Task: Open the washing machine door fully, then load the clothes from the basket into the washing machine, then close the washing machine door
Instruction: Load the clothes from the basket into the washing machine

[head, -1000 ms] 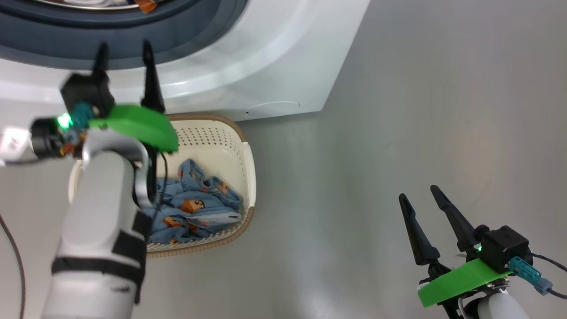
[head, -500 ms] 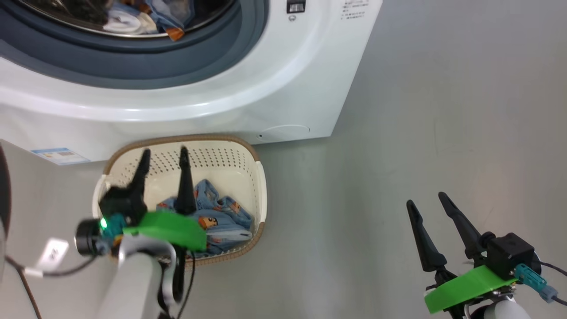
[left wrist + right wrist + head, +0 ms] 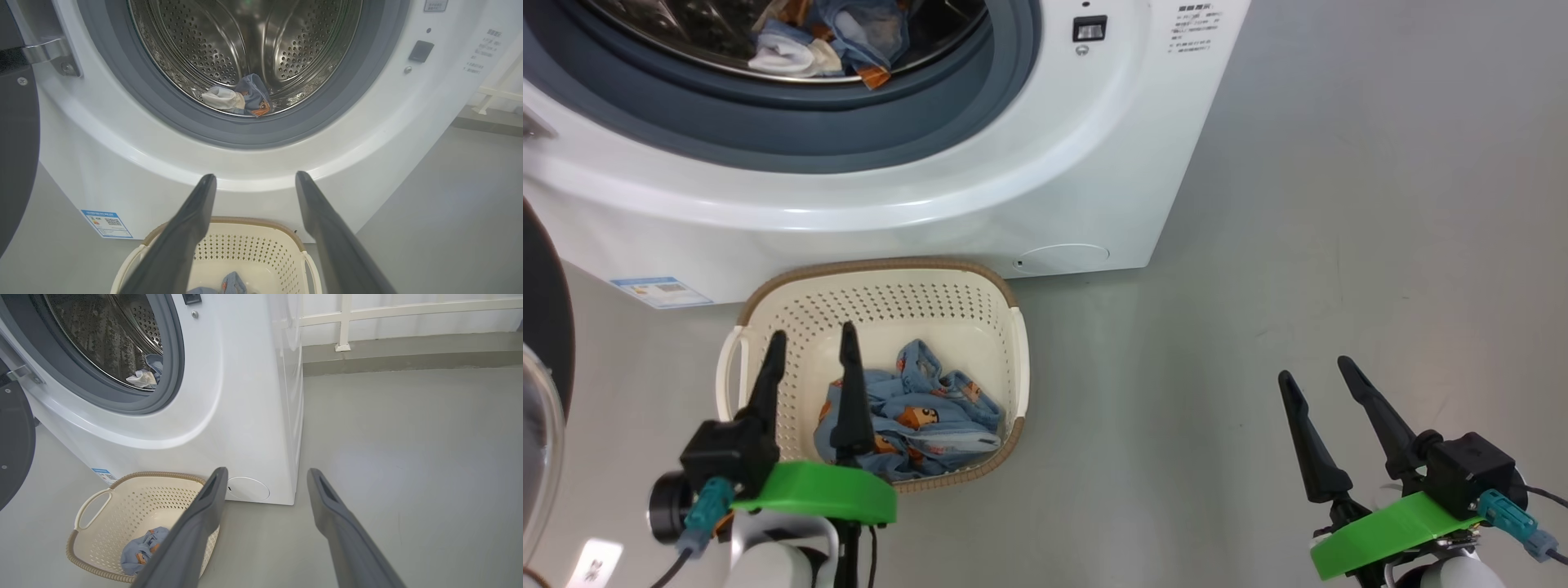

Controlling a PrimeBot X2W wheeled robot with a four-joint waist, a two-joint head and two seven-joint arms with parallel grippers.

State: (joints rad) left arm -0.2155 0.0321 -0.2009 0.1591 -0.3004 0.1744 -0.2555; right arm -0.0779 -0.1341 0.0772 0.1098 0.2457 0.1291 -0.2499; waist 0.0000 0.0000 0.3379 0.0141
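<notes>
Door (image 3: 546, 318): swung open at the far left, black rim showing.
Left gripper (image 3: 813, 331): fingers spread, empty, over the basket's near left part.
Basket (image 3: 874, 267): on the floor (image 3: 1258, 245) just in front of the washing machine (image 3: 1013, 163); blue printed clothes (image 3: 915, 412) heaped inside.
Drum (image 3: 245, 41): blue and white pieces at its front lip.
Right gripper (image 3: 1314, 369): fingers apart, empty, above bare floor, well apart from the basket.
</notes>
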